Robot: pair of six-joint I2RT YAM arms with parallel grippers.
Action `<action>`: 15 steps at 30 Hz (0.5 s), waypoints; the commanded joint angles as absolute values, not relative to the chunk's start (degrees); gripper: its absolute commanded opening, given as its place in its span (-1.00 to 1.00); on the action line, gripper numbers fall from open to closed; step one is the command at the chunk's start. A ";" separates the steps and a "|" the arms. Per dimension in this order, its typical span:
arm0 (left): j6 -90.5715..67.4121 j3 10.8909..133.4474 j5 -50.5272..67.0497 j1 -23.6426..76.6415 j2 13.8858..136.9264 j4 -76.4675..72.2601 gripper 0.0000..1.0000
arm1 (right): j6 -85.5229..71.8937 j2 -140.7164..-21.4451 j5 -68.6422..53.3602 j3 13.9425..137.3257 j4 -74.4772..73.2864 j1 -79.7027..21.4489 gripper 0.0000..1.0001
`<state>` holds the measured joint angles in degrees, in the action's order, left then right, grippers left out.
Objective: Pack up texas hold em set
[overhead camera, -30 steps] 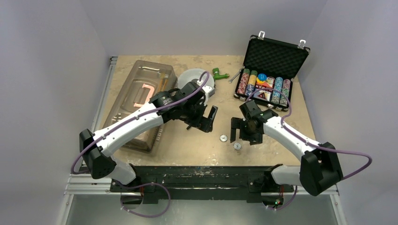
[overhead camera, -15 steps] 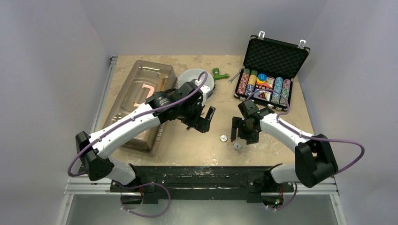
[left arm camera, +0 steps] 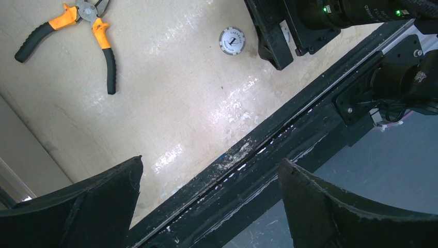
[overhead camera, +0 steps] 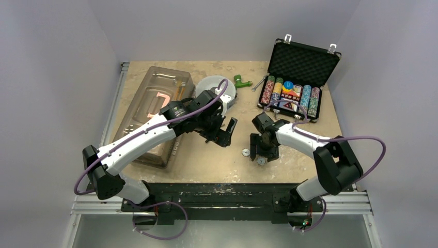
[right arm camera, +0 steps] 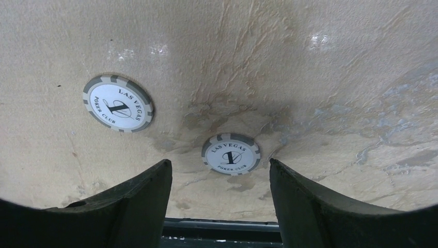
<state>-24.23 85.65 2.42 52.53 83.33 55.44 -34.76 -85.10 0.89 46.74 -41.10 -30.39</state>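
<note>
A worktop [overhead camera: 206,165] seen from above, with two robot arms reaching in from its near edge. At the far right corner stands an open black case [overhead camera: 304,63], its foam-lined lid tilted up. Rows of coloured chips [overhead camera: 289,97] already sit in its base.

Two loose chips lie flat on the bare worktop near the front, well apart from the case. Both are white and grey and marked with a 1. One chip [right arm camera: 231,153] lies between the fingers of the right hand [right arm camera: 218,178]. The second chip [right arm camera: 118,104] lies off to one side, outside the fingers.

The step in hand appears to be picking up a stray chip to put it back in the case. The right hand points down over the chip with its jaws part-way open. A gap shows on each side of the chip, so it is straddled, not gripped. Whether the fingertips touch the worktop cannot be told.

The next move likely calls for the fingers to drop low and pinch the thin edge of the chip. That is awkward, as the chip lies flat and could slide away.

The left hand [left arm camera: 210,170] hangs above the worktop, to the left of the chips. Its jaws are spread wide and hold nothing. Its camera shows one chip, the right arm and orange-handled pliers [left arm camera: 106,57]. A clear plastic bin [overhead camera: 150,111] lies along the left side.
</note>
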 commanded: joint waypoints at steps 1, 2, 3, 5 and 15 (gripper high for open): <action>-22.85 86.30 3.29 52.30 81.73 55.03 0.99 | -35.39 -86.17 3.58 48.61 -40.01 -30.54 0.30; -22.85 86.38 3.38 52.29 81.88 55.02 0.99 | -35.42 -86.84 3.53 48.80 -39.80 -30.58 0.28; -22.81 86.50 3.42 52.31 81.98 55.16 0.99 | -35.42 -87.31 3.56 49.06 -39.74 -30.65 0.26; -22.64 86.76 3.47 52.36 82.18 55.35 0.99 | -35.34 -88.07 3.76 49.37 -39.57 -30.74 0.25; -21.46 88.05 3.00 52.30 82.86 56.15 0.99 | -36.91 -90.84 7.08 51.18 -42.38 -33.88 0.18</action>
